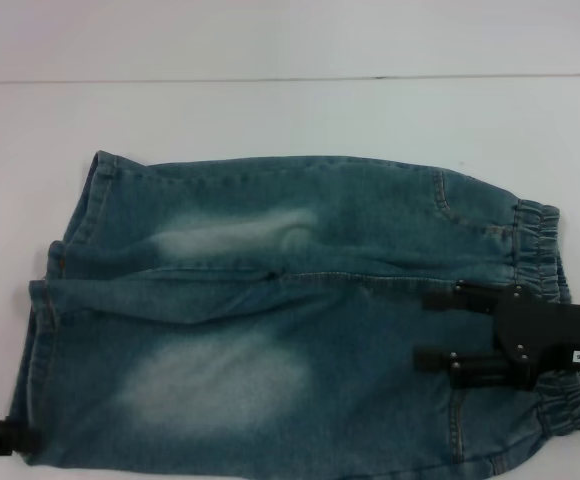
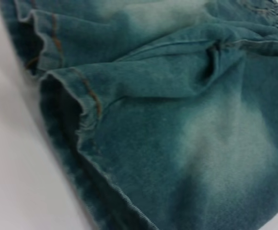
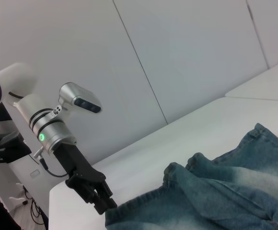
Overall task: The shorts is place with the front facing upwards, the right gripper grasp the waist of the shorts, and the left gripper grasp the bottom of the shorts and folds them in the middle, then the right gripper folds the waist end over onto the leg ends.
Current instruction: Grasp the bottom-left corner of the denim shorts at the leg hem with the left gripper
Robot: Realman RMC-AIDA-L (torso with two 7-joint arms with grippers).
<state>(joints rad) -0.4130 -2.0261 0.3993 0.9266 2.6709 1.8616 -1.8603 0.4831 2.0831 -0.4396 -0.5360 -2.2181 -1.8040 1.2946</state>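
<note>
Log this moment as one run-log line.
shorts: flat, unfolded | right tool: open, over waist | left tool: at leg hem corner, grip unclear

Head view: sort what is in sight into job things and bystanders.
Job things:
- shorts, spread flat
- waist, at the robot's right
- leg ends, at its left
- right pincer, open over the shorts by the waist
- left pincer, at the near leg's hem

Bystanders:
- white table
- wall panels
</note>
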